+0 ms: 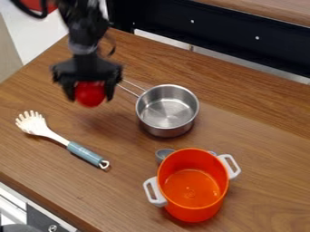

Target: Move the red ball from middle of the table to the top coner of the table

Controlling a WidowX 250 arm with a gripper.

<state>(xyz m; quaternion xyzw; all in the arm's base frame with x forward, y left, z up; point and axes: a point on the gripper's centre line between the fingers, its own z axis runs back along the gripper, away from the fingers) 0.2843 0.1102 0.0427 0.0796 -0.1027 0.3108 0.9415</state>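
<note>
The black gripper [90, 93] hangs over the upper left part of the wooden table [242, 108], shut on the red ball [90, 94]. One finger is on each side of the ball. The ball appears held above the table, left of the metal saucepan and above the pasta spoon in the view. The table's top corner lies up beyond the gripper, partly behind the arm.
The steel saucepan [167, 108] stands right of the gripper, its handle pointing toward it. A white pasta spoon with a blue-grey handle [86, 152] lies lower left. An orange pot [192, 183] with white handles stands lower right, a small grey cup [163, 154] beside it.
</note>
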